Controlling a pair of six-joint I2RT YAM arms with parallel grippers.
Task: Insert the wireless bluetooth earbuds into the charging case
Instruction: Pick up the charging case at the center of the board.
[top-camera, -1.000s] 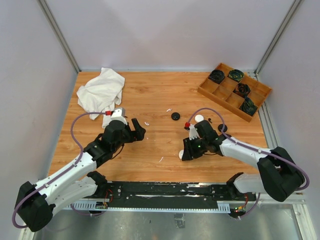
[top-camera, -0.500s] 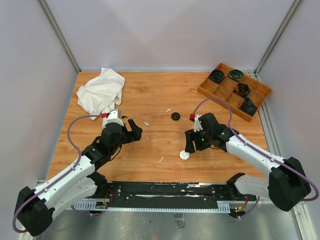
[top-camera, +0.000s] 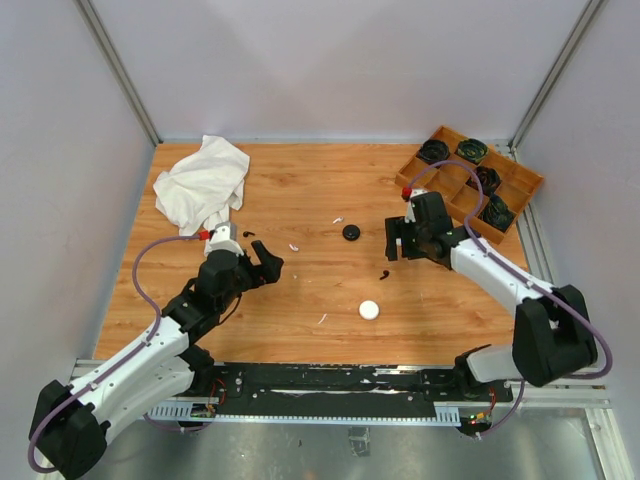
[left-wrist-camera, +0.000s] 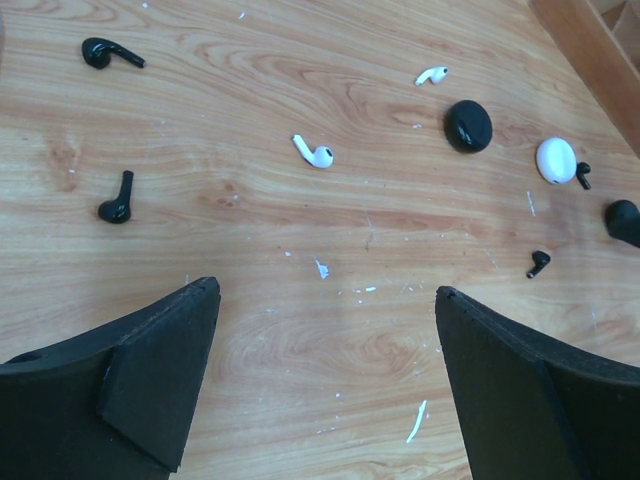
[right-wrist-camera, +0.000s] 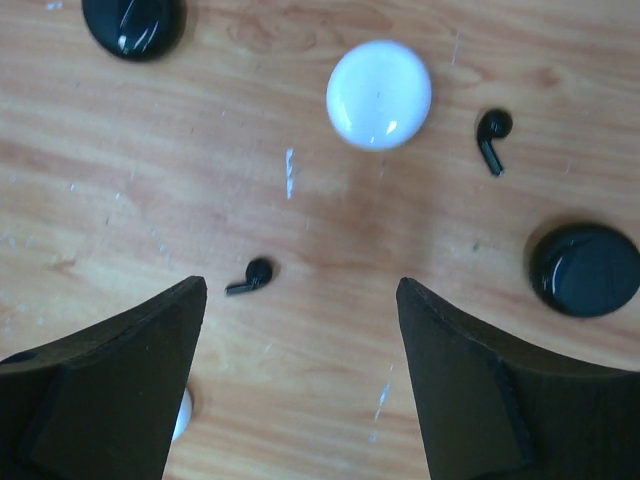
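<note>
1. A crumpled white cloth (top-camera: 200, 185) lies at the far left corner of the wooden table (top-camera: 300, 190).
2. The left gripper (top-camera: 271, 262) hangs low over the left half of the table. Its jaws are spread wide with nothing between them, and in its wrist view the fingers (left-wrist-camera: 160, 370) frame bare wood.
3. The earbuds lie loose on the wood, none in a case. Two black earbuds (left-wrist-camera: 115, 203) rest ahead of the left gripper, toward its left. Two white earbuds (left-wrist-camera: 315, 153) lie farther on toward the middle, well apart from each other.
4. A round black case (top-camera: 351, 232) sits mid-table, near the farther white earbud. A white case (top-camera: 369, 310) sits alone nearer the front edge, apart from both grippers.
5. The right gripper (top-camera: 393, 247) is just right of the black case, jaws open and empty. Its wrist view shows a small black earbud (right-wrist-camera: 252, 277) on the wood ahead of the gap and a second white case (right-wrist-camera: 379, 94) beyond it. A stemmed black earbud (right-wrist-camera: 490, 135) lies near that case, and a second black case (right-wrist-camera: 584, 268) is to the right.
6. A wooden tray (top-camera: 445, 210) stands at the far right corner, with dark coiled items (top-camera: 435, 152) in several compartments.
</note>
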